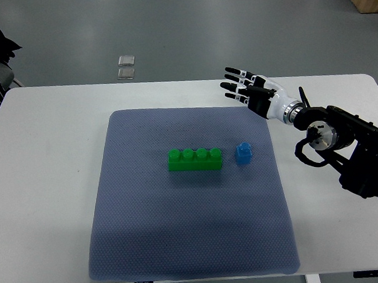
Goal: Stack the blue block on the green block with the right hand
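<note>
The right hand (249, 91) hovers over the far right part of the white table (43, 166), fingers stretched out straight and holding nothing. A blue-grey mat (191, 242) covers the table's middle. On it the green block (195, 159), a four-stud brick, lies lengthwise, and the blue block (244, 152) sits just beside its right end. Beyond the table, grey floor shows two small square plates (126, 67).

The right hand (249, 92) has black fingers with white bands at the joints and a black palm. Its wrist is white, ending in a silver ring. The arm (352, 148) is black, with a round silver disc.
</note>
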Robot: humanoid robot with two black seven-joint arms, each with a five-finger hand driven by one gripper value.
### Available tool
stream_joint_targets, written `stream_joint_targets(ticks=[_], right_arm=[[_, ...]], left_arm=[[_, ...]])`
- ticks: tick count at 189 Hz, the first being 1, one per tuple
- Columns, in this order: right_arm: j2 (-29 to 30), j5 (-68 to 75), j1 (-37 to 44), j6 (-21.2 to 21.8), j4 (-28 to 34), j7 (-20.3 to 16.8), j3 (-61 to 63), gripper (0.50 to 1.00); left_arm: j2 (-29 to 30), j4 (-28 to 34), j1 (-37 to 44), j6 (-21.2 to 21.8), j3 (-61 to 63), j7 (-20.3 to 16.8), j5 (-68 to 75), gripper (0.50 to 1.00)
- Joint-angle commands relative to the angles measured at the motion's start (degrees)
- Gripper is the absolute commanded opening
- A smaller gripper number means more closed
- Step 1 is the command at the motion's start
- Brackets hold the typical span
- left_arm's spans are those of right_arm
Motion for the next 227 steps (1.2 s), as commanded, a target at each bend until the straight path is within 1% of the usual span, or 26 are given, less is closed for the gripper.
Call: stream_joint_targets(ticks=[1,27,57,99,128,163,192,208,227], right_arm=[[-0.09,-0.09,0.0,0.0,0.01,0.2,-0.17,0.921],[0.0,-4.48,-0.09,-0.44,0.01,0.38,-0.26,0.924],[0.52,-6.85,-0.09,-2.99,0.01,0.9,0.09,0.923],[0.0,-7.47,-0.09,-2.2,0.53,1.17,-0.17,0.921],[-1.06,-9.05,0.0,0.62,0.89,1.17,-0.61,0.921],[-5.19,-12.57,-0.09,3.34,1.06,1.17,-0.44,0.921],[-7.74,-15.47,-0.35,6.77,1.68,1.25,-0.7,0.921],[-9.32,-21.0,-0.71,7.47,3.26,2.57,-0.7,0.921],[-13.62,-30.31,-2.29,7.65,8.53,5.47,-0.7,0.921]], left_arm=[[0.0,-0.27,0.03,0.01,0.0,-0.17,-0.09,1.0],[0.0,-0.71,0.03,0.01,0.0,-0.35,-0.09,1.0],[0.0,-0.88,-0.06,-0.34,0.0,-0.35,0.0,1.0],[0.0,-0.36,-0.06,-0.26,0.0,-0.35,0.0,1.0],[0.0,-0.71,-0.06,-0.34,0.0,-0.35,0.0,1.0],[0.0,-0.62,-0.06,-0.34,0.0,-0.35,0.0,1.0],[0.0,-0.53,-0.06,-0.26,0.0,-0.35,0.0,1.0],[0.0,-0.62,-0.06,-0.34,0.0,-0.35,0.0,1.0],[0.0,-0.71,-0.06,-0.26,0.0,-0.35,0.0,1.0]])
